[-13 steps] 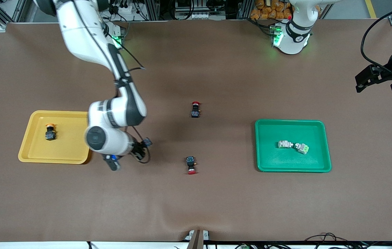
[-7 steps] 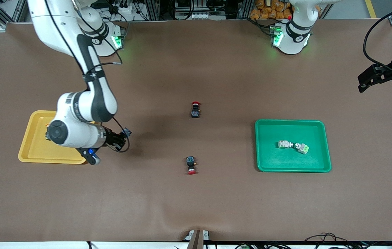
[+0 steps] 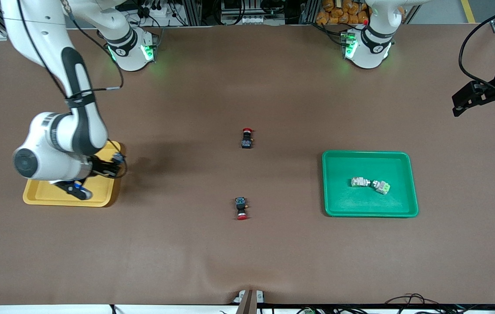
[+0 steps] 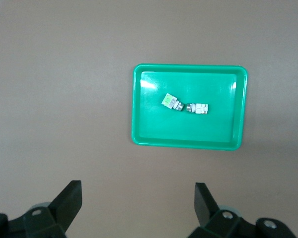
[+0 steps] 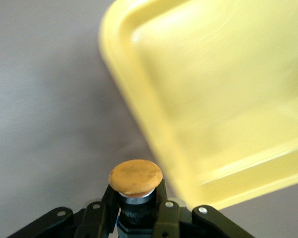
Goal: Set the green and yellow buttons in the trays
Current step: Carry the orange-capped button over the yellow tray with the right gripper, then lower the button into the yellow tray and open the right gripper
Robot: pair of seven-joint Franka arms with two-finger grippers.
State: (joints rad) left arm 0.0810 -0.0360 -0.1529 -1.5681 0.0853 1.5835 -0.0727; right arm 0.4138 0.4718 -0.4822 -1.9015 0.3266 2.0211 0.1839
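Observation:
My right gripper (image 3: 118, 161) is shut on a black-bodied button with an orange-yellow cap (image 5: 135, 177). It holds the button in the air at the rim of the yellow tray (image 3: 101, 194), on the side toward the table's middle. In the right wrist view the gripper (image 5: 135, 192) has the tray (image 5: 213, 99) just beside it. The other yellow button is hidden under the right arm. The green tray (image 3: 339, 205) holds two whitish-grey green buttons (image 3: 359, 182) (image 3: 381, 186); they also show in the left wrist view (image 4: 170, 101) (image 4: 199, 108). My left gripper (image 4: 137, 194) is open and empty, high over the table's left-arm end (image 3: 470, 97).
Two black switches with red caps lie on the brown table between the trays, one farther from the front camera (image 3: 246, 138) and one nearer (image 3: 241, 208). The green tray (image 4: 139, 106) shows whole in the left wrist view.
My right arm has carried the yellow-capped button from beside the yellow tray to its rim and now covers much of the tray. The left arm has barely moved.

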